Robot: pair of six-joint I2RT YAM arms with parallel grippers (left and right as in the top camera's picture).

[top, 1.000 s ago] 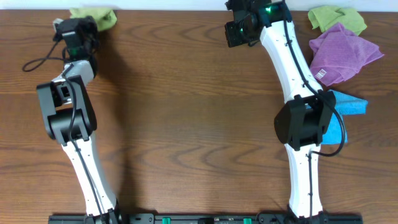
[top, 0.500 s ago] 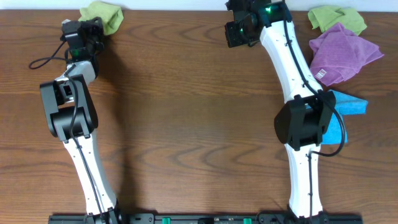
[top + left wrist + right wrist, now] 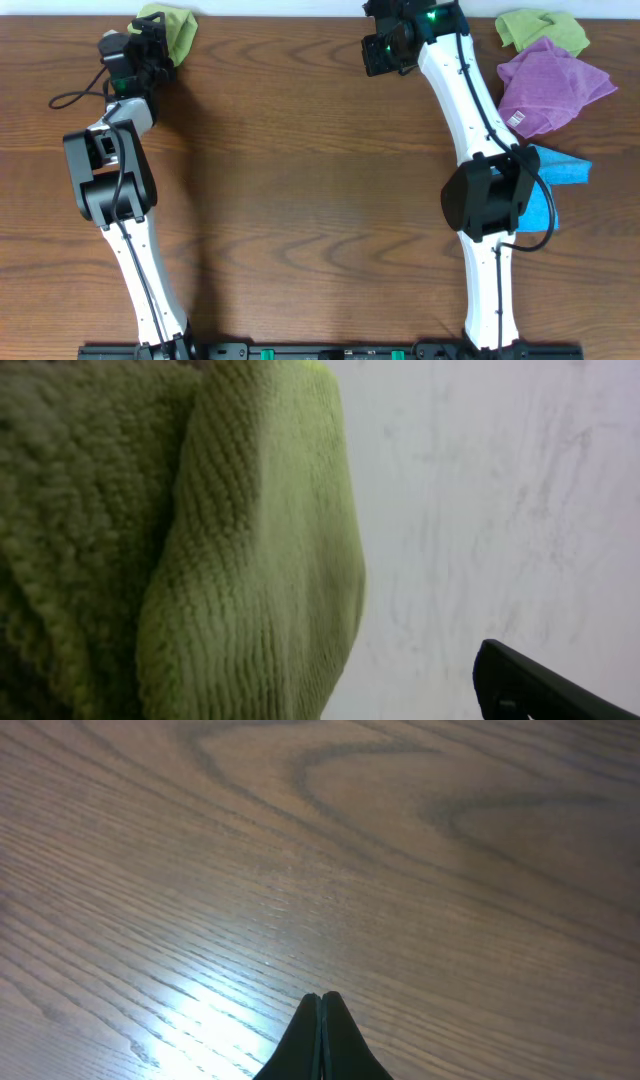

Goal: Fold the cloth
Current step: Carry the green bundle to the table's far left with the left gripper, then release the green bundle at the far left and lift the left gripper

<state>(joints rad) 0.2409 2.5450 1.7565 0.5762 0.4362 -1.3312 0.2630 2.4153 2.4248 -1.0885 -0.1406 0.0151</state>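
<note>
The cloth (image 3: 170,24) is a lime-green towel lying bunched at the table's far left edge. My left gripper (image 3: 158,47) sits right against it with its jaws wide open. In the left wrist view the cloth (image 3: 200,550) fills the left half in thick folds. There only one black finger (image 3: 525,688) shows, at the lower right, apart from the fabric. My right gripper (image 3: 385,52) hovers at the far middle of the table. Its jaws (image 3: 321,1007) are shut on nothing over bare wood.
A second green cloth (image 3: 541,29) lies at the far right, with a purple cloth (image 3: 550,85) just in front of it. A blue cloth (image 3: 555,175) lies beside the right arm. A white wall (image 3: 500,510) rises behind the table's far edge.
My left gripper has gone from shut to wide open, letting go of the cloth, after shifting a little to the right. The right arm has not moved.
</note>
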